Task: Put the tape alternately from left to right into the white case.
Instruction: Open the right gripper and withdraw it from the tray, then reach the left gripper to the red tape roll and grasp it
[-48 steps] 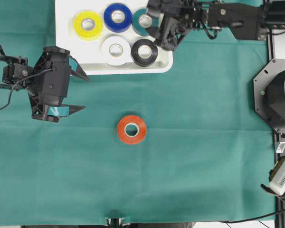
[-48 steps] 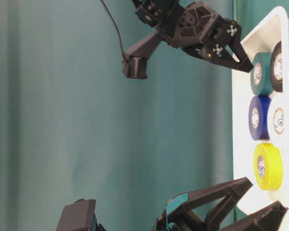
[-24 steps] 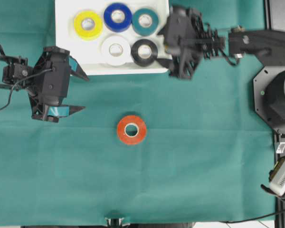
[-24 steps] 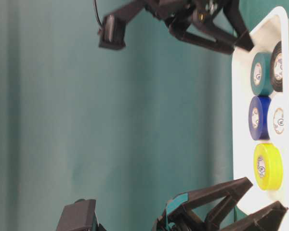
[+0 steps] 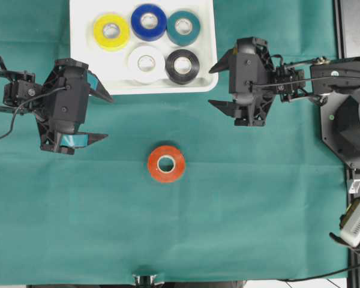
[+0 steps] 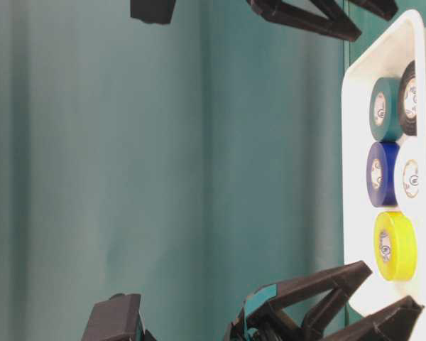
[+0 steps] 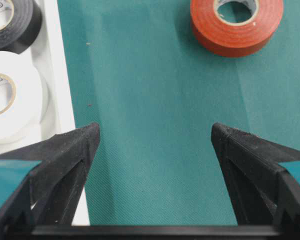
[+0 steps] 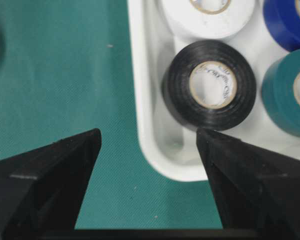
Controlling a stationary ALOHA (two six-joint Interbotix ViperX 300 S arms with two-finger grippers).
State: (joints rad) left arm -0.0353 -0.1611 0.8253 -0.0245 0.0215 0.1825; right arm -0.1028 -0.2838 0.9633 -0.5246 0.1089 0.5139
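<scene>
The white case (image 5: 78, 60) at the back holds the yellow (image 5: 111, 32), blue (image 5: 148, 22), teal (image 5: 183, 27), white (image 5: 146, 63) and black (image 5: 182, 66) tape. A red roll (image 5: 166, 164) lies flat on the green cloth in the middle. My left gripper (image 5: 108, 118) hovers open left of the red roll, beside the case's front left corner. In the left wrist view the red roll (image 7: 236, 25) lies ahead and to the right of the open gripper (image 7: 155, 132). My right gripper (image 5: 210, 86) is open and empty just off the case's front right corner, with the black roll (image 8: 209, 85) ahead of it.
The case's rim (image 8: 140, 100) curves between the right gripper's fingers. The right arm's base (image 5: 348, 120) stands at the table's right edge. Green cloth (image 5: 258, 210) covers the whole table and lies bare around the red roll.
The right gripper has drawn back from over the teal roll in the case to a spot off the front right corner, still open. The left arm and all rolls have not moved.
</scene>
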